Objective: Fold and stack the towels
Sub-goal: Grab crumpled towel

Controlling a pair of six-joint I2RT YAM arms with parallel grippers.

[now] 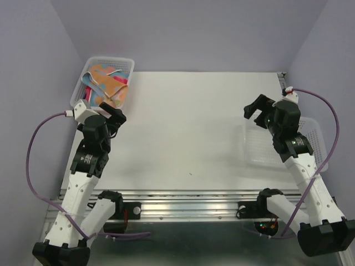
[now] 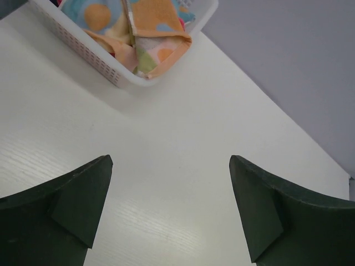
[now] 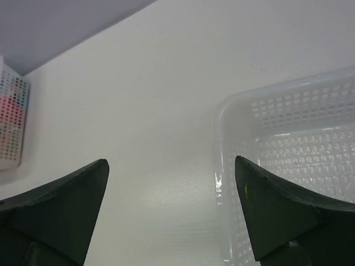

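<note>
beside left gripper [image 1: 117,116], towels [image 1: 105,83] fill basket [image 1: 128,62].

mid table [image 1: 188,127] free to pass; basket [image 1: 131,72] w/ towels [image 1: 105,80] far-left & 2nd basket [image 1: 255,155] right obstruct.

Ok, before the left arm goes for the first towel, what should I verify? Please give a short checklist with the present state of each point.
1. Left gripper open, nothing between the jaws: ok.
2. Right gripper open, nothing between the jaws: ok.
3. Towels within likely reach: ok, they are piled in the left basket, just ahead of the left gripper.
4. Number of towels in the pile: cannot tell, they overlap.
5. Folding space on the table between the arms: ok, bare.
6. Right basket empty: ok for the part that shows.
</note>
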